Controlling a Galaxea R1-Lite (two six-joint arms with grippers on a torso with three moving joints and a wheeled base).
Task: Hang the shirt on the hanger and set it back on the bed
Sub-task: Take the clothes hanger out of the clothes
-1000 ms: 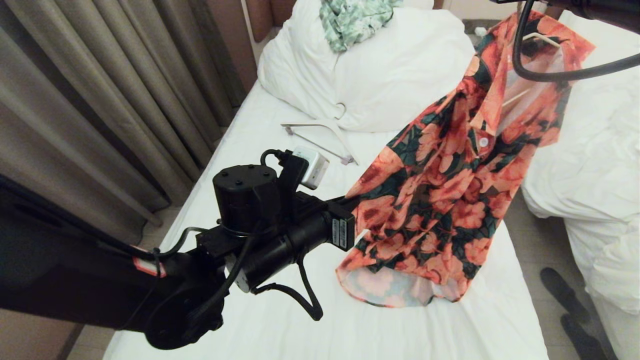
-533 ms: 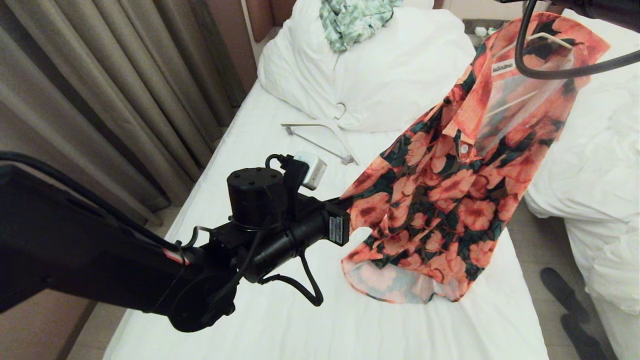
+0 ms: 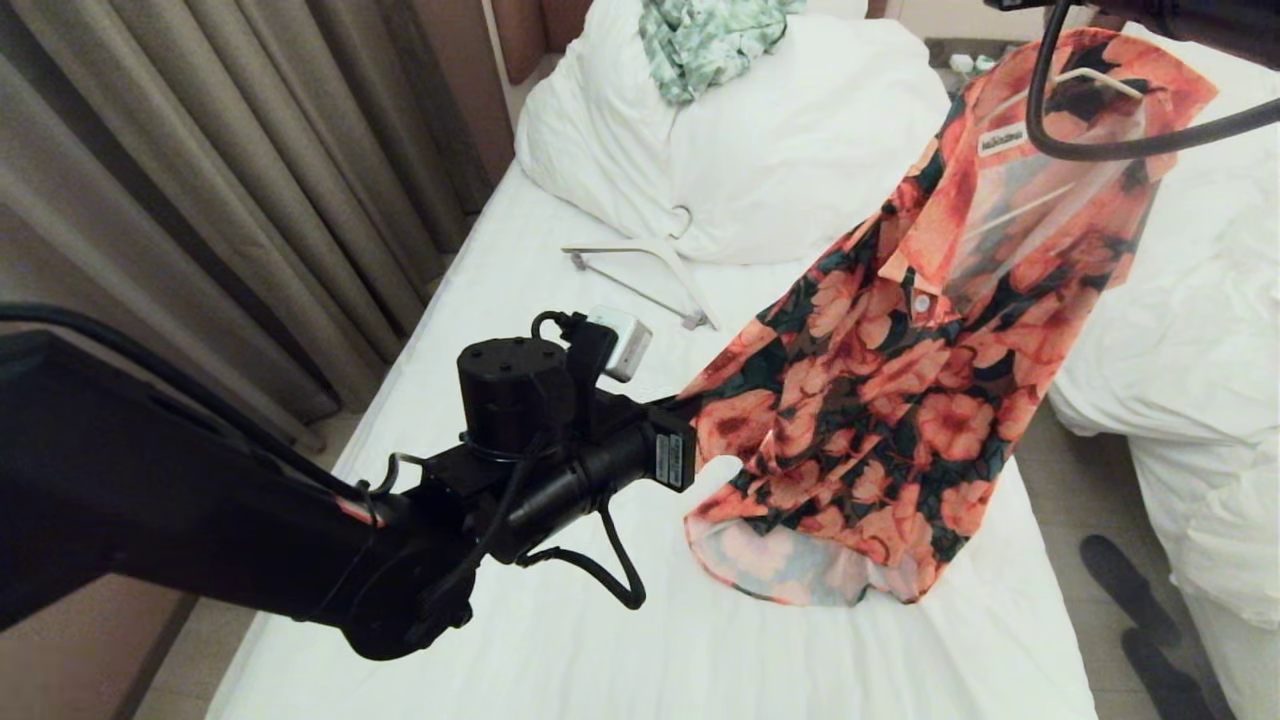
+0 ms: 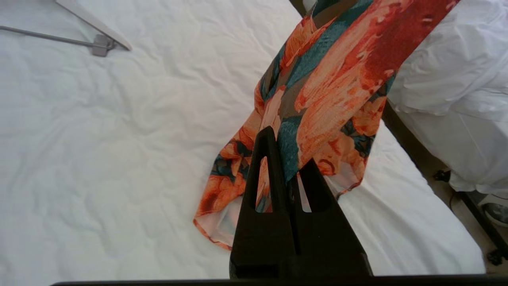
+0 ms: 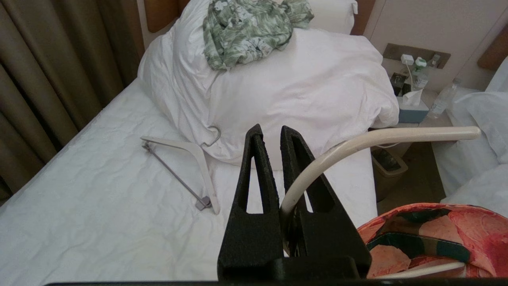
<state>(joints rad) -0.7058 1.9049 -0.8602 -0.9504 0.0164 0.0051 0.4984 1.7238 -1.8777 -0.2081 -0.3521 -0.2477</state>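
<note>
**Two grippers closed, shirt hung between them above bed**

Two holds. Left gripper [image 4: 287, 155], jaws pinched tight on a fold at the left edge of the shirt [image 3: 900, 390], at near-centre over the bed [image 3: 560, 640]. Right gripper [image 5: 270, 137], far right, clamped on the hook of the hanger [image 5: 381, 137]. Shirt drapes from hanger, hem touching the sheet. A second hanger [image 3: 640, 265] lies by the pillow [image 3: 780, 150]; green cloth [image 3: 705, 40] lies on the pillow.
</note>
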